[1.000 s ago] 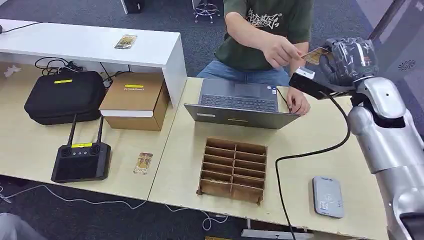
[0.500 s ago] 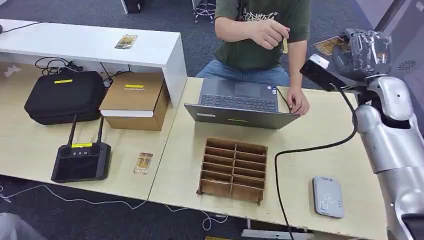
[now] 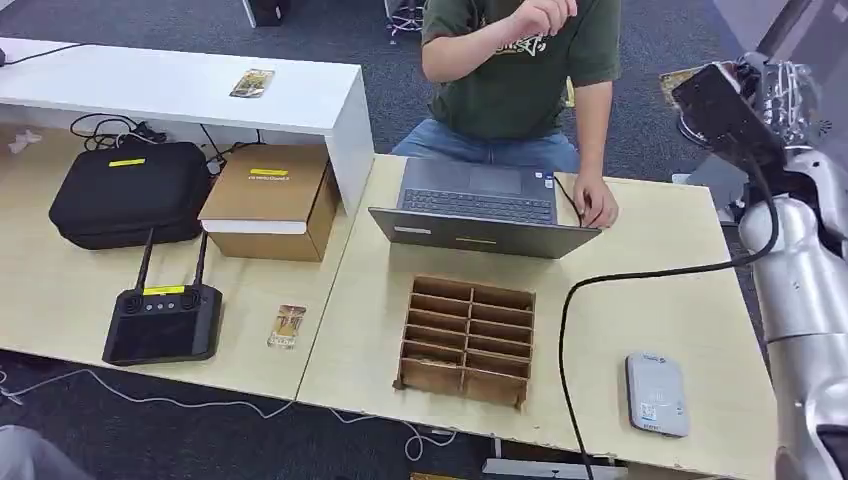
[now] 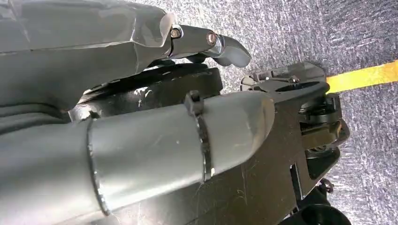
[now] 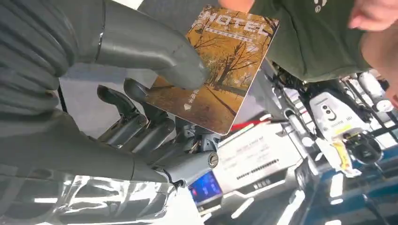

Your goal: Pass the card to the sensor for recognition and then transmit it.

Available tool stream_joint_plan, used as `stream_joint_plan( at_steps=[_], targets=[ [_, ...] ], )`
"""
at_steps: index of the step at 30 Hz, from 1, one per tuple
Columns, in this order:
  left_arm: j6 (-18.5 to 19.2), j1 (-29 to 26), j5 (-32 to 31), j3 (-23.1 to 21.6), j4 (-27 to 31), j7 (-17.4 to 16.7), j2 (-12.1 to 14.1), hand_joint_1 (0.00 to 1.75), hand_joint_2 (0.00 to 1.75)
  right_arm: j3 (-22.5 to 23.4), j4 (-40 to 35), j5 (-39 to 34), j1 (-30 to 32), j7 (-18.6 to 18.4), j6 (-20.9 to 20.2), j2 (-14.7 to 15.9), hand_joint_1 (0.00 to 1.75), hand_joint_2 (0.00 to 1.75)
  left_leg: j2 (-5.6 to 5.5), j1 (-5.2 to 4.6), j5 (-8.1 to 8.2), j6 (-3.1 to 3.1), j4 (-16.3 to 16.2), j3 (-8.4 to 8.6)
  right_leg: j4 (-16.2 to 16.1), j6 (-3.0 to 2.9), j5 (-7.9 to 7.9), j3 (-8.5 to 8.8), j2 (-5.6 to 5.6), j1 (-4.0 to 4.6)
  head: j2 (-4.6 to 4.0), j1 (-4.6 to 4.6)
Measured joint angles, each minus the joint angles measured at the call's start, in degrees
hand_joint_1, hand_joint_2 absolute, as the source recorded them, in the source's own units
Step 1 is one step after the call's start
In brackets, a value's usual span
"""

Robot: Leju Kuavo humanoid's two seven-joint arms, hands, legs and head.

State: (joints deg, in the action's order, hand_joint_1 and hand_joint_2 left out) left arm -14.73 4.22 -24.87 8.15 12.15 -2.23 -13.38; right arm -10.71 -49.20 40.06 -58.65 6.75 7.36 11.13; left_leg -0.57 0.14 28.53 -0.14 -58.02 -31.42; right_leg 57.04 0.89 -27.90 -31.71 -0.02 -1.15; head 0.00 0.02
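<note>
Right hand (image 3: 775, 90): raised above the far right corner of the tabletop (image 3: 640, 290), beside the seated person (image 3: 520, 70). In the right wrist view the thumb (image 5: 155, 51) presses one card (image 5: 216, 65), printed with autumn trees and the word MOTEL, against the darker fingers (image 5: 141, 126) behind it. The card is held clear of the tabletop; in the head view only a corner of it shows past the black wrist camera (image 3: 715, 105).

Left hand (image 4: 141, 56): seen in the left wrist view over grey carpet (image 4: 328, 28) with one yellow stripe (image 4: 361, 77). Its fingers are spread open.

Sensor (image 3: 657, 393): one grey reader pad, lying flat near the front right edge of the tabletop, well apart from the held card.

Other items, counted:
- Two further cards: one (image 3: 287, 326) on the left tabletop beside the controller, one (image 3: 251, 83) on the white shelf (image 3: 200, 95).
- One wooden divider tray (image 3: 467, 340), between the laptop and the front edge.
- One open laptop (image 3: 480, 210); one of the person's hands rests at its right side.
- One black controller (image 3: 162, 322) with two antennas.
- One black case (image 3: 130, 192).
- One cardboard box (image 3: 270, 200).
- One black cable (image 3: 640, 290) running from the wrist camera across the tabletop.
</note>
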Motion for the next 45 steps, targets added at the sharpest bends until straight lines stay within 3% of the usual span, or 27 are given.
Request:
stream_joint_plan(
  at_steps=[14,30,45],
  targets=[
    [-0.09,-0.13,1.25,0.02,0.00,0.31,0.02,0.00,0.00,3.54,-0.22,-5.00,0.91,0.15,-1.68,2.53,1.75,1.75,-0.01,0.00,0.00,0.00,-0.01,0.00,-0.01,0.00,0.00,-0.01,-0.01,0.00,0.00,0.00],
    [-0.74,-0.31,0.13,0.02,0.00,0.68,-0.09,0.00,0.00,9.24,-10.29,-8.72,12.87,-1.18,-0.59,11.08,1.75,1.75,-0.08,-0.01,0.03,0.03,-0.02,-0.06,-0.03,0.01,-0.01,-0.03,-0.09,0.01,0.00,0.00],
    [-0.50,-0.26,0.20,0.07,0.00,0.39,-0.09,0.00,0.00,13.37,-16.20,-9.44,22.60,-1.31,-0.61,13.70,1.75,1.75,-0.07,-0.01,0.03,0.03,-0.01,-0.07,-0.03,0.01,-0.01,-0.03,-0.08,0.01,0.00,0.00]
  ],
)
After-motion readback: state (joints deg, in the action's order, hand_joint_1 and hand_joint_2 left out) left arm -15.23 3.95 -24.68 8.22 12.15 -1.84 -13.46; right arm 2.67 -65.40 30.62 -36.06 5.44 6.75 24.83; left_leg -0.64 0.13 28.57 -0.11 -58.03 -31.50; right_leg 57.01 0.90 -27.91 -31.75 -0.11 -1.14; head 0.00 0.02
